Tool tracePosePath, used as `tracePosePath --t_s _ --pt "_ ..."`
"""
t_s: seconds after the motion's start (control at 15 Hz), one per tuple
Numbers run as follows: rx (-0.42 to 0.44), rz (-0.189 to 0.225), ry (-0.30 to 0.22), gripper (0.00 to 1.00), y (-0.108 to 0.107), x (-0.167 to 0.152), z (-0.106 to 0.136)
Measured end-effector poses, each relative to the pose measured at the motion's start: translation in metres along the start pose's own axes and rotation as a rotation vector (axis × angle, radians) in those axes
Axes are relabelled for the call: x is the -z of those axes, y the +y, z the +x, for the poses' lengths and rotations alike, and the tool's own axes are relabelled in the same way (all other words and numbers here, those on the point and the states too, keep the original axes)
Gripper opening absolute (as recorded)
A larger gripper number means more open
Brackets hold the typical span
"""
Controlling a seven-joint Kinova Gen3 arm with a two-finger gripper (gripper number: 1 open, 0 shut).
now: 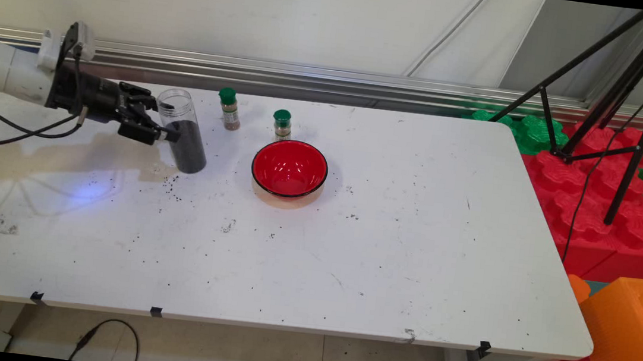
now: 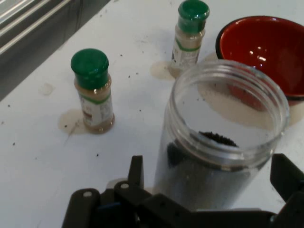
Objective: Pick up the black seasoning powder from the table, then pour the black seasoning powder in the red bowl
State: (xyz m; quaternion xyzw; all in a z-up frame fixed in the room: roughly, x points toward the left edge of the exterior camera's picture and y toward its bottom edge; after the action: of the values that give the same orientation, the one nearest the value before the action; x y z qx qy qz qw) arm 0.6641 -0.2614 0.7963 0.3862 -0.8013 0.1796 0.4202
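The white table [image 1: 313,263] lies nearest, its near edge running along the bottom of the main view, the top scattered with dark specks. Over its far left part the white arm reaches in level from the left, black cables looping under it, and ends in the black gripper [image 1: 168,135], which points right toward the table's middle. The gripper's fingers [image 2: 136,172] stand on either side of a clear open-topped jar [image 1: 184,130] and are wide open; the jar leans, mouth toward the far left, and holds dark grains in its lower half. Its base touches the table. To the jar's right sits a red bowl [image 1: 289,169] with a black rim. Behind, near the far edge, stand two small green-capped spice bottles, upright: one [image 1: 229,108] just beside the jar's mouth, the other [image 1: 282,124] just behind the bowl. Beyond the table's right end are big red, green and orange foam blocks [image 1: 607,192] and a black tripod [image 1: 622,104]; a pale wall [image 1: 255,12] with a metal rail runs behind.
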Motion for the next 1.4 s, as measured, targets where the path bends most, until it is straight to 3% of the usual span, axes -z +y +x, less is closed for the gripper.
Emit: tracePosePath --t_s 1.27,1.33,1.4 --pt "0.019 0.002 0.093 1.00 -0.004 -0.037 -0.007" --pt "0.019 0.001 0.097 0.00 -0.004 -0.038 -0.007" --pt "0.019 0.001 0.099 0.00 -0.005 -0.039 -0.007"
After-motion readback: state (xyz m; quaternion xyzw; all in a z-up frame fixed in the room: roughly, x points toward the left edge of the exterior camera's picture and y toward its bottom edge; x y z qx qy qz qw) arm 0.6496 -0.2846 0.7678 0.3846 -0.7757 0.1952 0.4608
